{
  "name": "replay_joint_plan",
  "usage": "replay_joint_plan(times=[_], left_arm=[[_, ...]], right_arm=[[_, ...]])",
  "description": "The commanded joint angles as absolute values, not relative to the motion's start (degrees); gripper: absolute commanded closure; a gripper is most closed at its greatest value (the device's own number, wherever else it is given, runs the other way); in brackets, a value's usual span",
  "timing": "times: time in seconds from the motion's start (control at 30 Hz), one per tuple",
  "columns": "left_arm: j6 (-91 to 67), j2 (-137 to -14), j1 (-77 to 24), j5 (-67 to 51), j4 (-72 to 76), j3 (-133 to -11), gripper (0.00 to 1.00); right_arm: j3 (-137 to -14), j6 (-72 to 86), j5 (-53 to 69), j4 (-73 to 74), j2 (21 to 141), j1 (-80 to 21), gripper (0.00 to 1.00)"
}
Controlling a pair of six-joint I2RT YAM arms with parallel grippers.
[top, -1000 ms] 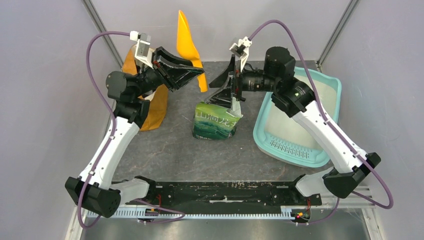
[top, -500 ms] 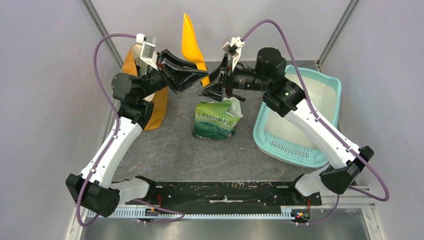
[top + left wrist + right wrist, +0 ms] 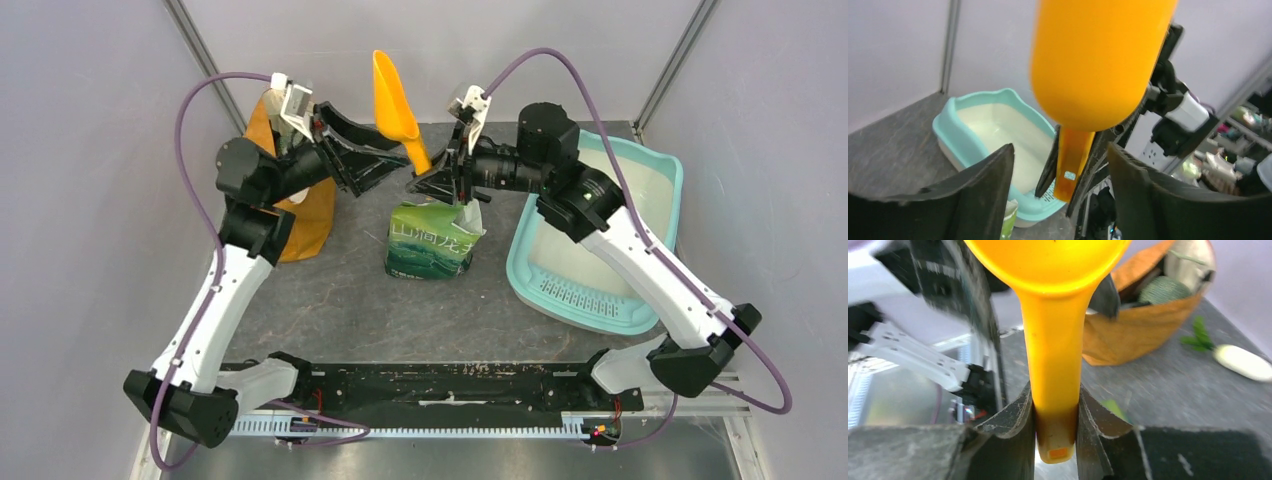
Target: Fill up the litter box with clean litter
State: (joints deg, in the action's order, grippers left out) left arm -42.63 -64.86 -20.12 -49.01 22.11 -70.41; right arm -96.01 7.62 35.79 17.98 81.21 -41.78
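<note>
An orange scoop (image 3: 395, 100) stands bowl-up above the green printed bag (image 3: 432, 245). My right gripper (image 3: 432, 180) is shut on its handle; in the right wrist view both pads press the scoop handle (image 3: 1053, 365) at the right gripper (image 3: 1055, 400). My left gripper (image 3: 385, 160) is open just left of the handle. In the left wrist view the left gripper (image 3: 1060, 150) has its jaws wide on either side of the scoop (image 3: 1098, 60), not touching it. The pale-turquoise litter box (image 3: 560, 300) lies at the right, its whitish floor bare. No litter is in view.
An orange-tan cloth bag (image 3: 310, 215) stands at the back left, under the left arm. A white radish-like toy (image 3: 1243, 362) lies on the dark table beside it. The booth's walls and posts close in the back and sides.
The right gripper came in and shut on the scoop's handle. The left gripper, which held the scoop, opened and let go. The scoop shifted slightly right.
</note>
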Motion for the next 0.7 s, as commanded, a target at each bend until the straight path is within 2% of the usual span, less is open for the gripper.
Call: replay_joint_plan(times=[0.0, 0.17, 0.3, 0.4, 0.67], left_arm=[[-30.22, -62.80, -13.60, -49.40, -5.16, -78.92, 0.18], [-16.78, -65.19, -4.14, -52.60, -30.62, -87.76, 0.16], [-9.95, -68.92, -3.96, -45.71, -46.78, -99.41, 0.14], [-10.70, -70.11, -3.98, -47.58, -49.29, -103.40, 0.14], [-24.14, -72.01, -8.20, -48.47, -40.67, -102.94, 0.12]], right_arm=[[-95.60, -8.02, 22.83, 30.19, 76.17, -41.58, 1.00], [-99.16, -21.40, 9.21, 43.98, 76.05, -41.54, 1.00], [-103.22, -28.35, 4.57, 52.61, 76.51, -41.57, 1.00], [-107.71, -30.84, 1.59, 58.39, 77.33, -41.56, 1.00], [-117.26, -37.35, -5.51, 72.31, 80.49, -43.53, 1.00]])
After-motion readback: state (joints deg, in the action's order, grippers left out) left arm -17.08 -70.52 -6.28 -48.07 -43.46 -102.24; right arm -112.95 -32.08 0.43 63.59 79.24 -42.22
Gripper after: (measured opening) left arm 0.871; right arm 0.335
